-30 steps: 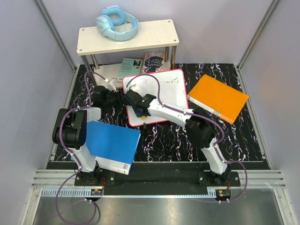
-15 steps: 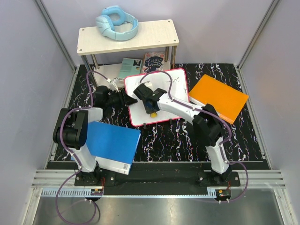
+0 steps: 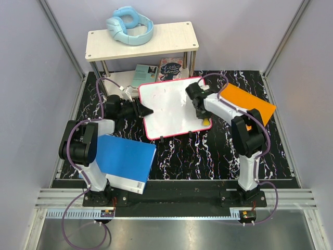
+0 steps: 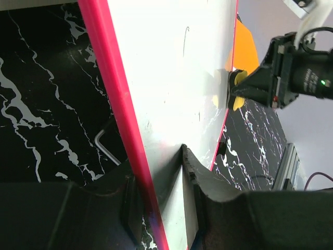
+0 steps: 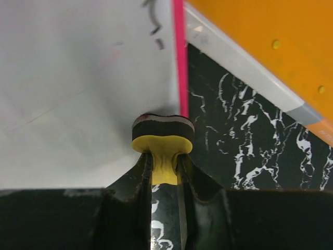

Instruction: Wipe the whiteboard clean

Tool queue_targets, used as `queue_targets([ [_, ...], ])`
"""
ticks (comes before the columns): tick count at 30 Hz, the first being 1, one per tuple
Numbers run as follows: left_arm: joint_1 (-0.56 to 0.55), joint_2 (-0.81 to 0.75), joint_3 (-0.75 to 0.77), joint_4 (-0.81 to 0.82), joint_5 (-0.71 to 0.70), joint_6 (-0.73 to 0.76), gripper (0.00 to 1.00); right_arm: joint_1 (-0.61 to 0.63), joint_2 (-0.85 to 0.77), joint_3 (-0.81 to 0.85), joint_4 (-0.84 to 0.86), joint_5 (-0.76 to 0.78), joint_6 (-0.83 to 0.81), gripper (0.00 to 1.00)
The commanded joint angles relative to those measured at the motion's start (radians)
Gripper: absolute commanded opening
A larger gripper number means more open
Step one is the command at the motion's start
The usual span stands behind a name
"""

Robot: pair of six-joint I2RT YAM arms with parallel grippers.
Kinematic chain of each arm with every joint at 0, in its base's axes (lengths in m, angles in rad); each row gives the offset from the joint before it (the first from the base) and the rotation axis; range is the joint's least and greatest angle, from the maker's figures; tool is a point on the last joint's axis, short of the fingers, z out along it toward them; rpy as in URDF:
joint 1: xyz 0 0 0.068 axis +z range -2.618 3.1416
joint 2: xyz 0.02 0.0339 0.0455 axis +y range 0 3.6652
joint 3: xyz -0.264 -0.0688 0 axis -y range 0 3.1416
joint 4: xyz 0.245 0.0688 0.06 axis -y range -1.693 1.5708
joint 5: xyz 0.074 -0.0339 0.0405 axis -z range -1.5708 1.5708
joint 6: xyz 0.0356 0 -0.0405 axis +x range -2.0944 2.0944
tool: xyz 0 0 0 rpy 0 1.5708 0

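Hard to make out from above: any writing on the flat, roughly square whiteboard (image 3: pixel 166 107) with a thin pink-red rim and rounded corners. Only a few dark strokes in the right wrist view, just inside the right rim, and some faint thin lines in the left wrist view.

Hidden beneath the right arm: the near-left part of the flat orange book (image 3: pixel 248 105). Overlapped by the left arm: one corner of the flat blue book (image 3: pixel 125 159). Half tucked under the pale wooden shelf (image 3: pixel 156 39): a few smaller books, one titled "Little Women". Under the whiteboard's left side, a bent metal wire, only partly seen.

In the middle of the black marbled tabletop (image 3: pixel 208 156), between the two arms: the whiteboard, with the orange book just beside its right rim and a strip of tabletop between them.

Narrowly set and clamped on the whiteboard's left rim: the left fingers (image 4: pixel 208 192), one over the white face, the other under the rim.

Pinched tight on the stem of a yellow eraser with a dark felt pad (image 5: pixel 162 136): the right fingers (image 5: pixel 136 182). Eraser placed at the whiteboard's right edge, close to the near-right corner, right at the pink rim. Cannot tell whether the pad actually presses on the surface.
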Motion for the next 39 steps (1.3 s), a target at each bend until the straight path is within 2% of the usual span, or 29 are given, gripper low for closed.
queue_targets([
  [1, 0.009, 0.021, -0.018, -0.084, -0.083, 0.146, 0.0, -0.038, 0.014, -0.023, 0.05, 0.069, -0.008, 0.0],
  [12, 0.008, 0.021, -0.02, -0.086, -0.08, 0.146, 0.0, -0.049, 0.004, 0.142, 0.058, 0.064, -0.054, 0.0],
  [19, 0.008, 0.021, -0.02, -0.086, -0.077, 0.148, 0.0, -0.095, 0.068, 0.312, 0.07, 0.058, -0.097, 0.0],
  [28, 0.008, 0.025, -0.015, -0.09, -0.074, 0.149, 0.0, -0.161, 0.147, 0.415, 0.153, -0.003, -0.165, 0.0],
  [33, 0.006, 0.027, -0.015, -0.09, -0.077, 0.149, 0.0, -0.161, 0.121, 0.382, 0.177, -0.064, -0.156, 0.0],
  [39, 0.008, 0.031, -0.01, -0.094, -0.074, 0.149, 0.0, -0.14, -0.003, 0.167, 0.266, -0.092, -0.122, 0.0],
])
